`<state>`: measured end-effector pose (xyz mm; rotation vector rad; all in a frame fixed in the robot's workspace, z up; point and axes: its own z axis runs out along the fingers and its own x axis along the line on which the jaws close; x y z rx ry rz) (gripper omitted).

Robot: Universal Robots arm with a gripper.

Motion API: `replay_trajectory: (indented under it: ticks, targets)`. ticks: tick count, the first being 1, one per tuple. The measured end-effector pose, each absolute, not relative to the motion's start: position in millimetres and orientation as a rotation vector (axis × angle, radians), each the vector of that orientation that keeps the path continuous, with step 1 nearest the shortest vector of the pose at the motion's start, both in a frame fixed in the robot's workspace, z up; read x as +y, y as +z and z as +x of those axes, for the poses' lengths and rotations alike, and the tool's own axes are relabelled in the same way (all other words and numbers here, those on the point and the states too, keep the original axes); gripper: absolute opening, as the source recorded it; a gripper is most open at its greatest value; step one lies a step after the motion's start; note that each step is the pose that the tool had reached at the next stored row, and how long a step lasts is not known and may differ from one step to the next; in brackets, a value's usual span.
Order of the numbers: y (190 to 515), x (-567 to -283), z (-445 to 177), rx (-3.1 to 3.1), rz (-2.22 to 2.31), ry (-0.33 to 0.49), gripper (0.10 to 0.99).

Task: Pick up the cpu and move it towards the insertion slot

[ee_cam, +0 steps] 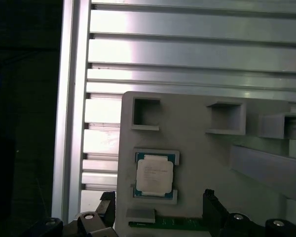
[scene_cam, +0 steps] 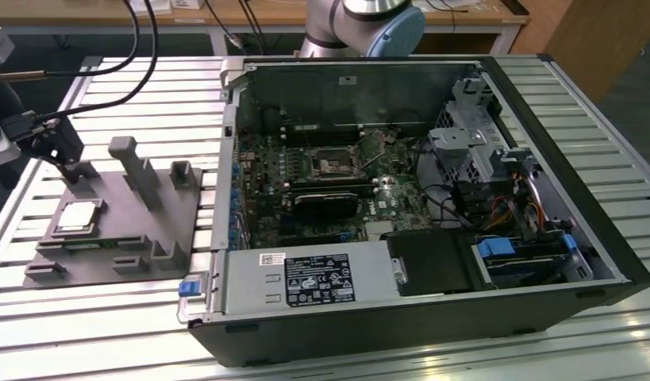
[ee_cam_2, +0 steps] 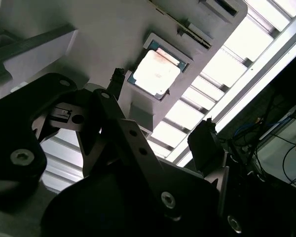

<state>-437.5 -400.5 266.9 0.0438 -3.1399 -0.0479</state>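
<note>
The cpu (scene_cam: pixel 76 216) is not picked up yet: it lies in the grey holder (scene_cam: pixel 113 226), well apart from the insertion slot (scene_cam: pixel 333 165), and the gripper (ee_cam: pixel 158 196) hangs near it with its fingers (ee_cam: pixel 210 203) wide (holding nothing).

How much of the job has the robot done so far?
Nothing is finished yet. The chip lies in its grey holder, untouched. The gripper hangs open over it, holding nothing. The lift and the trip to the socket inside the computer are not yet done.
</note>
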Motion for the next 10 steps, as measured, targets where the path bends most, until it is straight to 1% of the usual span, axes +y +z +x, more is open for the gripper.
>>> replay_trajectory:
  ticks: [10]
  targets:
    - [261.4,-401.7,-437.5,-3.14,0.044,-0.048,0.796]
